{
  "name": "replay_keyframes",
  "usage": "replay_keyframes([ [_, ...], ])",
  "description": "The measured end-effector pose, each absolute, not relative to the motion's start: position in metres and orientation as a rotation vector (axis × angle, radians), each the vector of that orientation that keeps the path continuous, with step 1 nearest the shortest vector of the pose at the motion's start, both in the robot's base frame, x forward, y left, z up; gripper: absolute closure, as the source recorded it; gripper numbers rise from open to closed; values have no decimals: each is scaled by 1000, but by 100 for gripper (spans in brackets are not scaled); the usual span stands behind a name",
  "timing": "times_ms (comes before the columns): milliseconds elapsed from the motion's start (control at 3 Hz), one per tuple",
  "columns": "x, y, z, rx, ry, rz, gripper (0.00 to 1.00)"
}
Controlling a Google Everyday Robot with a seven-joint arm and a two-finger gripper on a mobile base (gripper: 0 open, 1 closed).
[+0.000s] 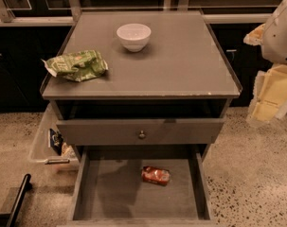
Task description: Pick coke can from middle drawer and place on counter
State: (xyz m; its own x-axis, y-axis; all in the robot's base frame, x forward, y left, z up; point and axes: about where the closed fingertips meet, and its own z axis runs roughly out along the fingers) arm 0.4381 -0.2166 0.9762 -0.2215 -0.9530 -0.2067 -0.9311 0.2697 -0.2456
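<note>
We see the coke can (156,175) lying in the open middle drawer (114,190), lower centre; our gripper (271,96) hangs at the right edge.

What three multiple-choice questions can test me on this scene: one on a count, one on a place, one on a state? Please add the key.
1. How many things lie on the counter?
A. two
B. none
C. four

2. Where is the coke can?
A. on the counter
B. in the middle drawer
C. on the room's floor

3. How does the coke can rest?
A. upright
B. held in the air
C. on its side

Key:
1 A: only the white bowl and the green snack bag lie there.
2 B: it lies on the open drawer's floor.
3 C: its length lies flat, and the gripper hangs apart at the right edge, beside the counter.
</note>
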Motion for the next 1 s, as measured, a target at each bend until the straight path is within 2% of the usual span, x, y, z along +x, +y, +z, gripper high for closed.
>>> replay_keyframes([
  [333,438,-217,976,-1724,2231,-99,0],
  [1000,424,-217,901,-1799,2220,-55,0],
])
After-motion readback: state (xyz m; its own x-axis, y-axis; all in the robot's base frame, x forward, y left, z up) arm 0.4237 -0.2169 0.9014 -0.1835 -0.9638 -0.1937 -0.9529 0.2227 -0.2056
